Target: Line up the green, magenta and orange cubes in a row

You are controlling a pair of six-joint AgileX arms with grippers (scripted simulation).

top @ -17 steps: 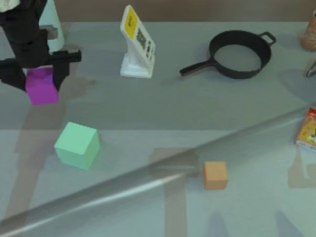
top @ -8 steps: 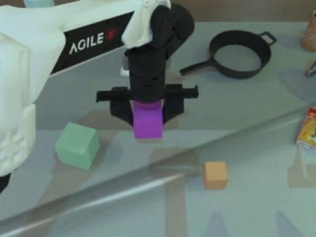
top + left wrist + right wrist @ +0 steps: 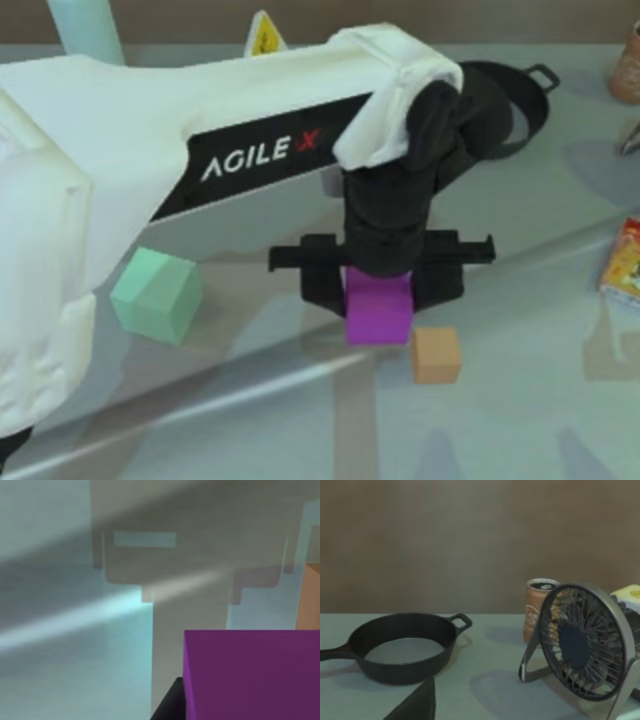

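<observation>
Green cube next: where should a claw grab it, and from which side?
Come straight down from above on the green cube and close on two opposite side faces. It sits flat on the table but turned at an angle to the table edges, so rotate the claw to match its faces. Nothing crowds it; the left claw holds the magenta cube well to its right.

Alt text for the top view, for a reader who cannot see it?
The left gripper holds the magenta cube close beside the orange cube. The green cube sits apart at the left, and a black pan lies behind the arm.
</observation>
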